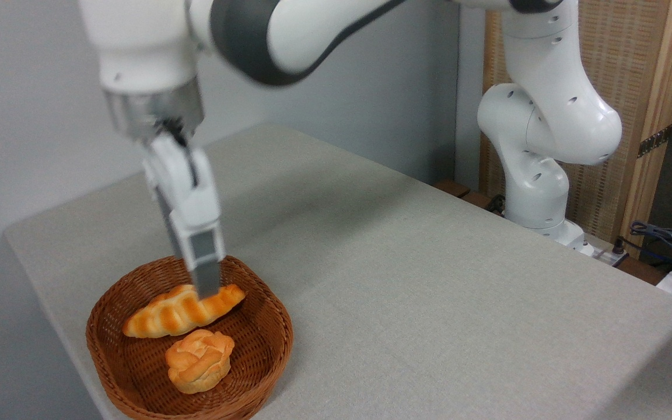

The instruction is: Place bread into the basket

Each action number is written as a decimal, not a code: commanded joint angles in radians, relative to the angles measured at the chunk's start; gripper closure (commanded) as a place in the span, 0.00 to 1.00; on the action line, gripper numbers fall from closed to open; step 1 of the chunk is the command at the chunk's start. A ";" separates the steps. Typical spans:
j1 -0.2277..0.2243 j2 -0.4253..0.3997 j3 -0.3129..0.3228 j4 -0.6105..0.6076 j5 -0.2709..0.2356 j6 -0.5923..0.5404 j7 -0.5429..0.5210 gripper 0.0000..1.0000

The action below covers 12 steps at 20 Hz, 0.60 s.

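Observation:
The bread [199, 360], a small round orange-golden bun with a swirled top, lies inside the brown woven basket [115, 310] near its front, free of the gripper. My gripper [203, 287] hangs just behind and above it, over the basket's middle. Its tips come down in front of a long braided loaf [167, 315] that also lies in the basket. One finger [207, 256] faces the camera and the other shows as a dark edge behind it to the left. The fingers stand apart with nothing held between them.
The basket sits at the near left corner of the grey cloth-covered table [429, 280], close to the table's left and front edges. The arm's white base [540, 192] stands beyond the far right edge, with cables [668, 242] beside it.

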 commanded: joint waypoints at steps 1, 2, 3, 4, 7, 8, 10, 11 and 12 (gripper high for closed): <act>0.045 -0.143 -0.020 -0.140 0.002 -0.011 -0.066 0.00; 0.045 -0.171 -0.020 -0.168 0.007 -0.012 -0.065 0.00; 0.047 -0.203 -0.020 -0.201 0.008 -0.011 -0.068 0.00; 0.048 -0.228 -0.020 -0.232 0.008 -0.009 -0.070 0.00; 0.063 -0.281 -0.020 -0.298 0.010 -0.005 -0.103 0.00; 0.062 -0.289 -0.020 -0.309 0.013 -0.003 -0.125 0.00; 0.060 -0.291 -0.020 -0.317 0.021 -0.003 -0.149 0.00; 0.056 -0.289 -0.020 -0.318 0.043 -0.003 -0.162 0.00; 0.051 -0.289 -0.022 -0.318 0.076 0.000 -0.174 0.00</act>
